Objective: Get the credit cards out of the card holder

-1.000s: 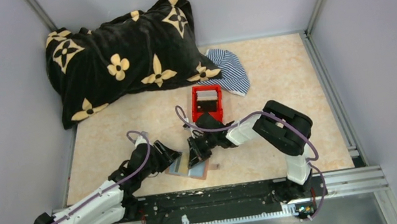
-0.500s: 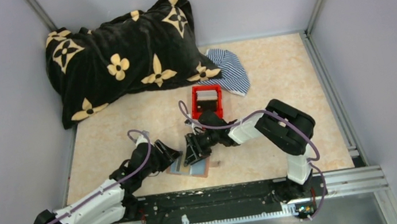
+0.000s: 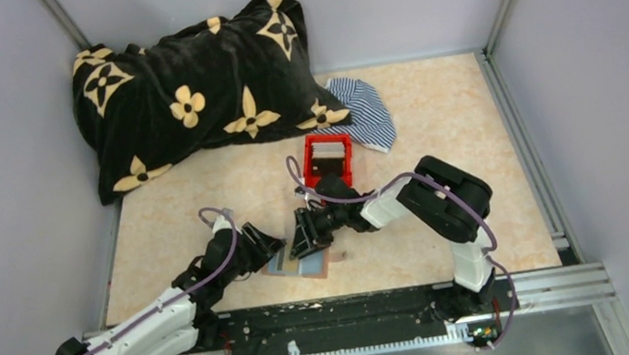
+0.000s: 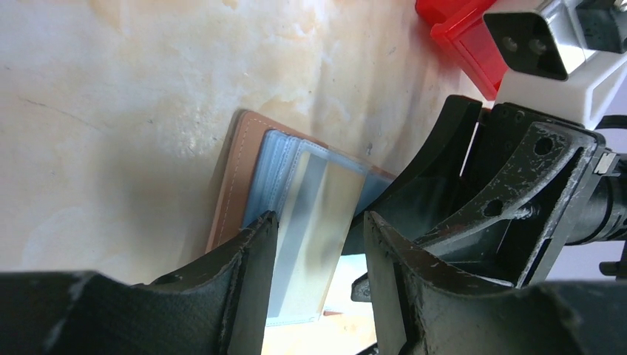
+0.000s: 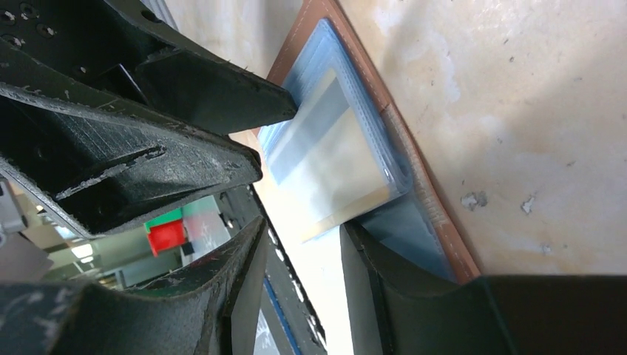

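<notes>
Setting: a pale marbled table (image 3: 469, 120) closed in by plain grey walls, with a metal rail (image 3: 339, 321) along the near edge where both arm bases are bolted
Card holder: lies open and flat just beyond the rail, near the table's middle (image 3: 321, 270); brown leather rim (image 4: 229, 177), with clear bluish sleeves inside
Credit card: pale cream with a grey band (image 5: 333, 155), lying on the sleeves of the open holder; whether it sits inside a sleeve or on top of one I cannot tell
Left gripper: reaches in from the left (image 3: 276, 247), fingers parted and tips down at the holder (image 4: 318, 218); the card shows in the gap, and no clamp on it is visible
Right gripper: comes from the right, meeting the left one over the holder (image 3: 301, 243); released, fingers apart (image 5: 302, 229), with the card's near end lying just ahead of the gap
In the way: the two grippers crowd together over the holder, hiding most of it from above
Red box: open-topped plastic (image 3: 327, 159), just behind the right wrist, apart from the holder
Striped cloth: blue and white (image 3: 366, 111), beyond the box
Blanket: black with cream flowers (image 3: 188, 84), heaped against the back wall
</notes>
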